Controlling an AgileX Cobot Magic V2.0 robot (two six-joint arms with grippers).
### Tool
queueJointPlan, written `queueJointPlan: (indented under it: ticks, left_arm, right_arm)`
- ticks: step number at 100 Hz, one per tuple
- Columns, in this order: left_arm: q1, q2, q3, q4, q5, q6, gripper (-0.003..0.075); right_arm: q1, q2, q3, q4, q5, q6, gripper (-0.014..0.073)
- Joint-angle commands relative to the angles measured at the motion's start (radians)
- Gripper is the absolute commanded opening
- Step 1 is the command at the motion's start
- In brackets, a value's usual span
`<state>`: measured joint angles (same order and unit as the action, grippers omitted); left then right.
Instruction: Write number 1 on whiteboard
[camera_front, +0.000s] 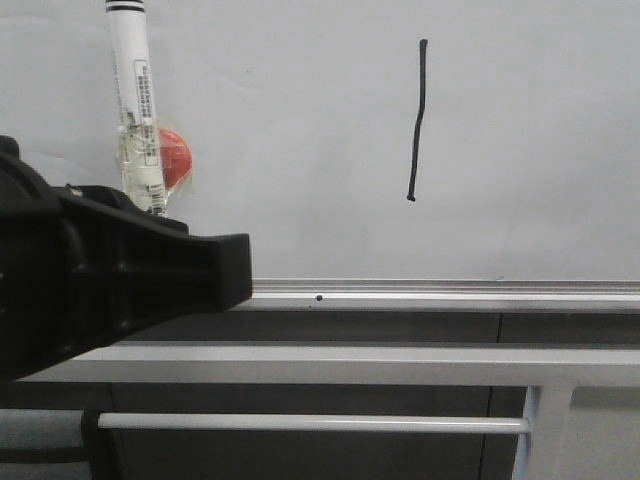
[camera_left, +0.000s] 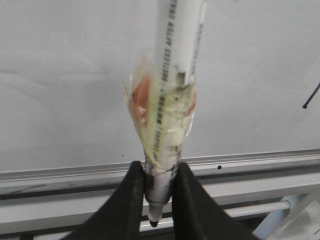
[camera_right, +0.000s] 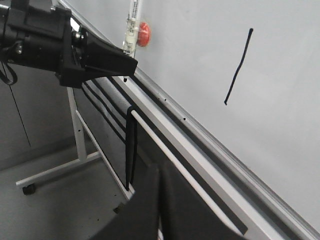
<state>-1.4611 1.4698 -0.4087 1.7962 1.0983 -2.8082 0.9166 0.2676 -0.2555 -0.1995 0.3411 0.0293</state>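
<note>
The whiteboard (camera_front: 300, 120) fills the back of the front view. The number 1 (camera_front: 417, 120) is a thin, slightly wavy black stroke on it, right of centre. My left gripper (camera_front: 150, 215) is at the lower left, shut on a white marker pen (camera_front: 135, 100) that stands upright against the board, well left of the stroke. In the left wrist view the fingers (camera_left: 132, 200) pinch the tape-wrapped pen (camera_left: 170, 100); the stroke's end (camera_left: 311, 97) shows at the right edge. My right gripper (camera_right: 159, 200) is shut and empty, below the board's rail; the stroke (camera_right: 237, 67) is above it.
A red round piece (camera_front: 174, 158) is taped to the pen. The silver bottom rail (camera_front: 450, 293) carries a small dark dot (camera_front: 319, 297). Grey horizontal bars (camera_front: 350, 365) and a white tube (camera_front: 310, 423) run below. The stand's leg and floor (camera_right: 55, 170) lie below.
</note>
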Motion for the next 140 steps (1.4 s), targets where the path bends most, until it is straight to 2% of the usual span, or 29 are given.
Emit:
queueJointPlan:
  ticks: [1,53,70,83,96,113,140]
  left_arm:
    - [0.014,-0.018,-0.021,0.05,0.037,-0.052,-0.002]
    - [0.025,-0.018,-0.029,0.052,0.016,-0.041,-0.002]
    - [0.042,-0.018,-0.076,0.052,-0.005,0.081,-0.002]
    - [0.078,-0.018,-0.13,0.052,-0.045,0.235,-0.002]
    - [0.112,-0.018,-0.145,0.052,-0.063,0.237,-0.002]
    - [0.18,-0.018,-0.145,0.052,-0.179,0.237,-0.002]
    - [0.193,-0.018,-0.147,0.052,-0.168,0.237,-0.002]
  right_arm:
    - [0.001,0.007,-0.027,-0.021,-0.075,0.001,-0.0064]
    - [0.001,0.007,-0.004,-0.034,-0.106,0.001,-0.0064]
    - [0.001,0.007,-0.004,-0.037,-0.111,0.001,-0.0064]
    - [0.001,0.007,-0.004,-0.041,-0.111,0.001,-0.0064]
    - [0.001,0.007,-0.004,-0.043,-0.111,0.001,-0.0064]
    - [0.001,0.007,-0.004,-0.045,-0.111,0.001,-0.0064]
    - [0.001,0.007,-0.004,-0.045,-0.111,0.001,-0.0064]
